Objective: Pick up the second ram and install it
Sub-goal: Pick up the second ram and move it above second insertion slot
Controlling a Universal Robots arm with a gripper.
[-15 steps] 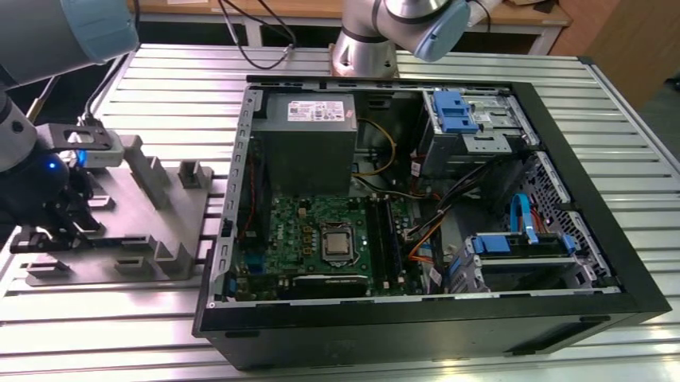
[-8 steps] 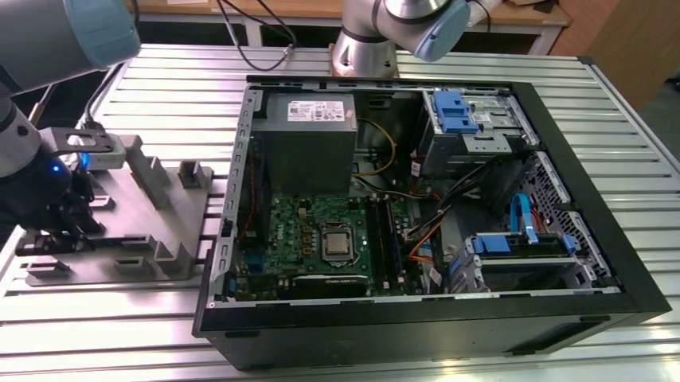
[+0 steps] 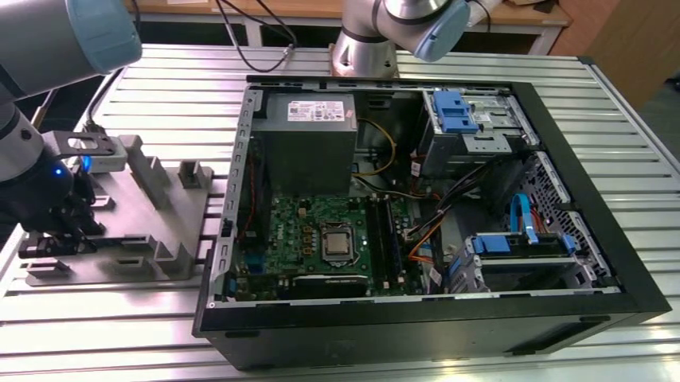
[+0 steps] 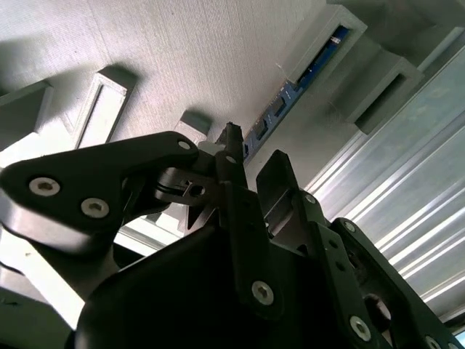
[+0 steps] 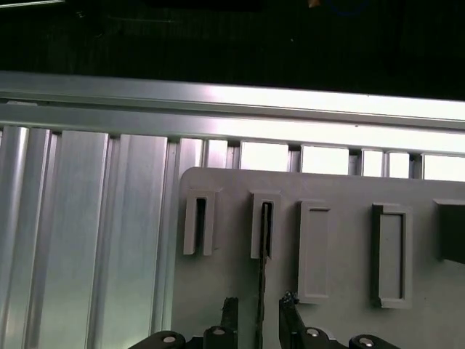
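Here we are at the grey holder (image 3: 143, 239) on the slatted table (image 3: 425, 60), off to the exterior view's left of the open computer case (image 3: 425, 318). The gripper (image 3: 59, 231) is low over that holder, and in the first wrist view its jaws are spread, one finger (image 5: 229, 313) on each side of the second ram (image 5: 261, 254). The stick stands on edge in a slot of the holder (image 5: 341, 291). The second wrist view shows the blue-green board (image 4: 294, 94) running down towards the gripper (image 4: 254, 156). There looks to be a gap on both sides, though contact is hard to rule out from here. Nothing is grasped.
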